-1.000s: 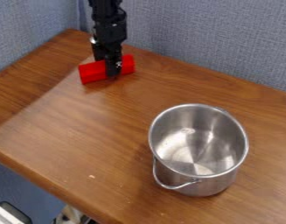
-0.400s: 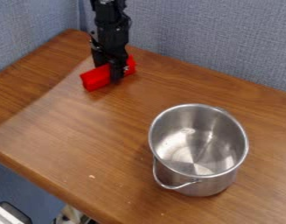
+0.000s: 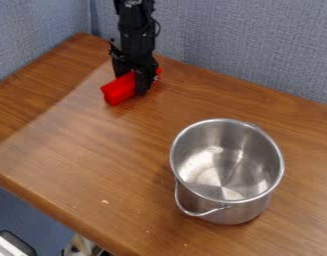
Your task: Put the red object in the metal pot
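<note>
Red block [image 3: 120, 90] at the far left of the wooden bench [image 3: 106, 150], lying flat, its long side slanting from near left to far right. Near end in plain sight; the far end goes under the dark jaws [image 3: 135, 84], which come down over it from above. Jaws look closed on the block, one part showing against its near-right side; the finger tips themselves are too dark and small to trace. No gap seen between block and wood, so not lifted, as far as this view tells.

Dark arm [image 3: 135, 30] rises from there past the far edge, in front of the blue-grey wall [image 3: 239, 45].

Metal pot [image 3: 225, 172] well apart, near and to the right, upright, mouth up. Its inside shows bare metal. Wire handle [image 3: 202, 212] hangs down on the near-left side, out of the way of the mouth.

Step in hand, my reading: securing the grip, carry to come. Next move wants a straight lift, high enough to pass the rim, then travel right and nearer, release over the middle of the mouth. Grip sits toward the far end; the block could tip or swivel on the way up.
</note>
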You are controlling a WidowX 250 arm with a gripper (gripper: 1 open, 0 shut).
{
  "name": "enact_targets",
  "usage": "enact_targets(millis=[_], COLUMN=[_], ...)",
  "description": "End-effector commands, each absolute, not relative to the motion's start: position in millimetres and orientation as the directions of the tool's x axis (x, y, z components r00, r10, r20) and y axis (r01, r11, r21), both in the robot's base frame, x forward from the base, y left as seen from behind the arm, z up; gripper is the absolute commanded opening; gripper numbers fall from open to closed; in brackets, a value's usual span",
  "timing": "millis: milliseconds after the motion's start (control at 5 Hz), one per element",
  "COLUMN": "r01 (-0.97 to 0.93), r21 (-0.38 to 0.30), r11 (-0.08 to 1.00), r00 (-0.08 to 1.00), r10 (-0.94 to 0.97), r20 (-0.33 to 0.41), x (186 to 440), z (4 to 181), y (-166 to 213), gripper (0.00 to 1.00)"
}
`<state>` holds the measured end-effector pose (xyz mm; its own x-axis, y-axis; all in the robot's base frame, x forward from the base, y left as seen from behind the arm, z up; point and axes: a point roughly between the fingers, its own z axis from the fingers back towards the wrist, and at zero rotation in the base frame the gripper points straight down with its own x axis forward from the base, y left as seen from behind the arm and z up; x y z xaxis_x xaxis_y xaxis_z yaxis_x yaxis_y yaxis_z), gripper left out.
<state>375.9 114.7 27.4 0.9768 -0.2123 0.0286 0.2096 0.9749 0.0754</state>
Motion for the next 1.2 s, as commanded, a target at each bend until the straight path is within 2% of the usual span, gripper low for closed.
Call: enact_targets(millis=[0,200,600,1000], r01=[0.205,0.192,0.121,0.167], r21=[0.081,0.081,0.084,0.087], r11=[0.975,0.978,0.989,0.982], r00=[0.978,0.980,0.991,0.984], r10=[-0.208,-0.195,-0.125,-0.171], r20=[0.030,0.034,0.041,0.048], x=[381,386,400,404], z=[30.2,33.2,54.6,59.8], y=[111,112,119,127], gripper=[0.00,0.00,0.00,0.00])
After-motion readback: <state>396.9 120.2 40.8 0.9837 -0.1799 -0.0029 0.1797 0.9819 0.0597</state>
